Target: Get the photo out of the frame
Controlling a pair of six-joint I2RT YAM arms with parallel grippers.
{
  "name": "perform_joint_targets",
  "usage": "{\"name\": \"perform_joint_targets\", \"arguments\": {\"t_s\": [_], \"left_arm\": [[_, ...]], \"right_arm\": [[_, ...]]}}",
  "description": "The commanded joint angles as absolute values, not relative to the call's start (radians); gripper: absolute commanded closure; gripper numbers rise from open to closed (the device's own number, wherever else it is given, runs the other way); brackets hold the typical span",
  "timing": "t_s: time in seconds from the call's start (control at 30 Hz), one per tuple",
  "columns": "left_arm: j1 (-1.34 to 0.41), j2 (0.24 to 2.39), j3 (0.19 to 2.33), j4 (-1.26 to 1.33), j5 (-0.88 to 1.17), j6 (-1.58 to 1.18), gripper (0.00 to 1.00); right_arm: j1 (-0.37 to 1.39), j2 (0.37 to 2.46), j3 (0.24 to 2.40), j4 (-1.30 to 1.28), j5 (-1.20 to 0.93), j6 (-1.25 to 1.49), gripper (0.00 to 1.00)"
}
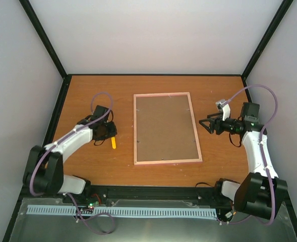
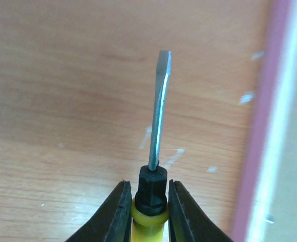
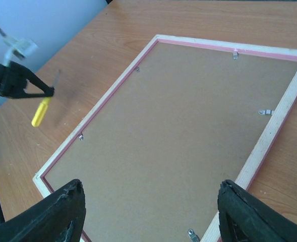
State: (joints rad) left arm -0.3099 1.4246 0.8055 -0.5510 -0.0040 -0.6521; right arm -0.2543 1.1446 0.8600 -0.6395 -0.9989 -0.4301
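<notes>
The pink frame [image 1: 136, 128] lies face down in the middle of the table, its brown backing board [image 1: 166, 126] up and held in by small metal tabs [image 3: 264, 112]. The photo is hidden under the board. Left of the frame, my left gripper [image 1: 106, 132] is shut on a yellow-handled flat screwdriver [image 1: 113, 143]. In the left wrist view the fingers [image 2: 120, 212] press both sides of the handle just behind its black collar, and the blade [image 2: 161, 111] points ahead over the wood. My right gripper [image 1: 203, 126] hovers open just right of the frame, with nothing between its fingertips [image 3: 70, 201].
The frame's pink edge [image 2: 266, 126] runs along the right of the left wrist view, close to the screwdriver tip. Bare wooden tabletop [image 1: 87, 96] surrounds the frame. Black posts and pale walls enclose the table on three sides.
</notes>
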Motion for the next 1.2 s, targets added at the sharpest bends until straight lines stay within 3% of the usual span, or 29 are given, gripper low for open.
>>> {"name": "perform_joint_targets", "arguments": {"t_s": [0.0, 0.13, 0.27, 0.43, 0.83, 1.17], "left_arm": [[-0.302, 1.254, 0.775, -0.4, 0.113, -0.597, 0.99], [-0.313, 1.09, 0.685, -0.189, 0.328, -0.59, 0.99], [-0.366, 0.991, 0.667, 0.002, 0.42, -0.626, 0.99], [-0.476, 0.992, 0.739, 0.111, 0.384, -0.622, 0.99], [-0.697, 1.073, 0.648, 0.543, 0.176, -0.747, 0.99], [-0.833, 1.178, 0.718, 0.595, 0.06, -0.76, 0.99]], "right_arm": [[-0.249, 1.191, 0.84, -0.608, -1.004, -0.445, 0.31], [-0.233, 1.22, 0.859, -0.607, -1.019, -0.401, 0.33], [-0.076, 1.222, 0.93, -0.686, -0.925, -0.452, 0.34], [0.115, 1.192, 0.961, -0.656, -0.843, -0.408, 0.33], [0.194, 1.125, 0.954, -0.48, -0.969, -0.033, 0.31], [0.361, 1.213, 0.998, -0.401, -1.078, 0.037, 0.31]]}}
